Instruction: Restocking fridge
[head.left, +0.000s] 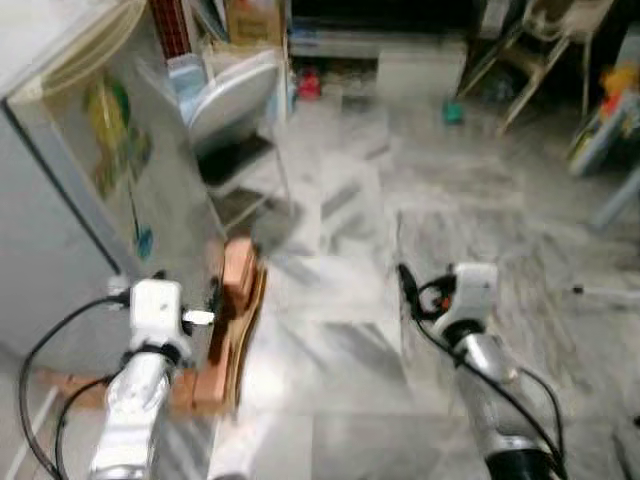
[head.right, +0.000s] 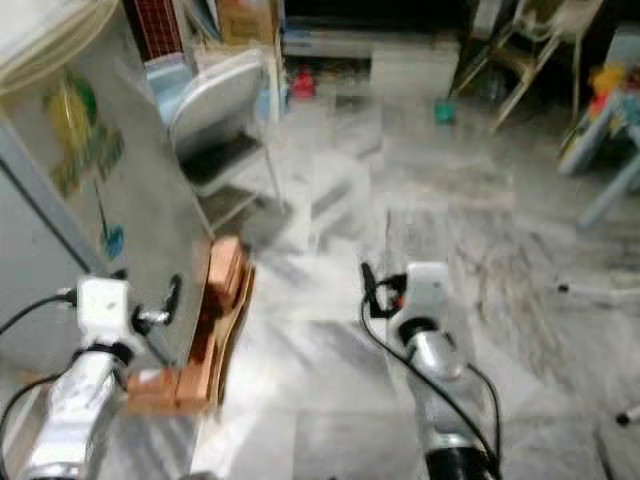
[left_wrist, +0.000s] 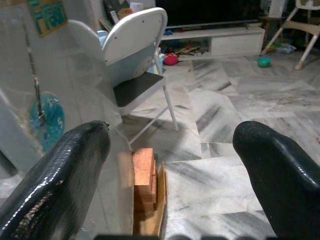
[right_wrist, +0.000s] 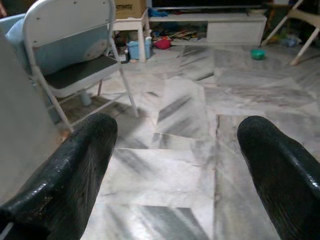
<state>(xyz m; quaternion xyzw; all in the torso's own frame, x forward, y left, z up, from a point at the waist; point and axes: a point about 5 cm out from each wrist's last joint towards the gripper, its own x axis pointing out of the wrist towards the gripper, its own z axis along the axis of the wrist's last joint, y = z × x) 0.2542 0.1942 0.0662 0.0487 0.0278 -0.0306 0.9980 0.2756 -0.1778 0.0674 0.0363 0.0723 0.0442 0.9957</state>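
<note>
The grey fridge (head.left: 110, 200) stands at my left, its side carrying stickers and a blue round magnet (left_wrist: 46, 119). My left gripper (head.left: 213, 300) hovers close to the fridge's lower side, just beside a stack of orange bricks (left_wrist: 144, 172). In the left wrist view its two black fingers (left_wrist: 55, 180) stand wide apart with nothing between them. My right gripper (head.left: 407, 290) hangs over the marble floor to the right of the fridge. It is open and empty too, as the right wrist view shows by its fingers (right_wrist: 65, 175).
A white folding chair (head.left: 235, 110) with a dark seat stands just beyond the fridge. Bricks and a cardboard sheet (head.left: 250, 330) lean at the fridge's foot. Farther off are a low white TV cabinet (head.left: 400, 60), a green bowl (head.left: 453, 113) and a high chair (head.left: 540, 50). Marble floor (head.left: 420, 200) stretches ahead.
</note>
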